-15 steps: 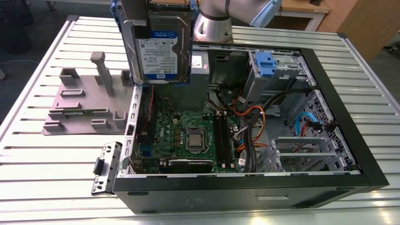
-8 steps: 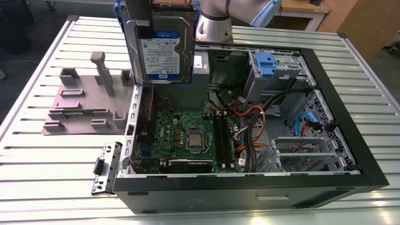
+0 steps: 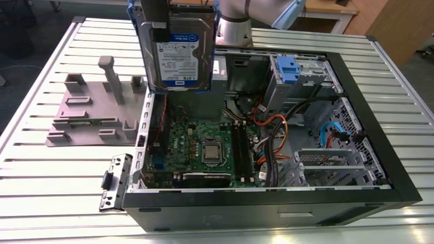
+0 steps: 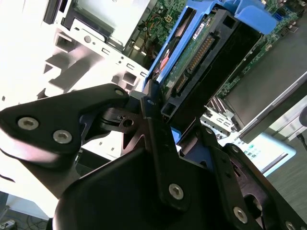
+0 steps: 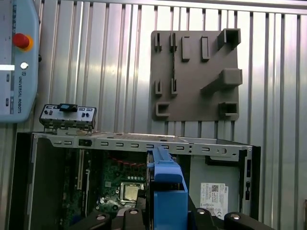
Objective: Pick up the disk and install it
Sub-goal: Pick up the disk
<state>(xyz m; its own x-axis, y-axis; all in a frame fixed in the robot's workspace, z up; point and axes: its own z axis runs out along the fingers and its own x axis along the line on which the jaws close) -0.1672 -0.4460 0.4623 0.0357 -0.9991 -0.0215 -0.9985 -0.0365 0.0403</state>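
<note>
The disk (image 3: 178,56) hangs upright above the open computer case (image 3: 379,152), over the case's back corner on the exterior view's left. Its white-and-blue label faces the exterior camera, and a blue bracket runs round its edges. My gripper (image 3: 169,12) is shut on the disk's top end. In the second wrist view the black fingers (image 4: 154,120) clamp the blue-framed disk (image 4: 201,52), whose circuit-board side shows. In the first wrist view the disk's blue bracket (image 5: 167,184) stands edge-on over the case interior.
The grey plastic stand (image 3: 95,112) with upright posts lies on the slatted table, to the case's left in the exterior view. A loose metal plate (image 3: 114,180) sits by the case's near corner. Inside are the motherboard (image 3: 203,147), cables and a blue-latched drive bay (image 3: 288,68). A teach pendant (image 5: 17,57) lies nearby.
</note>
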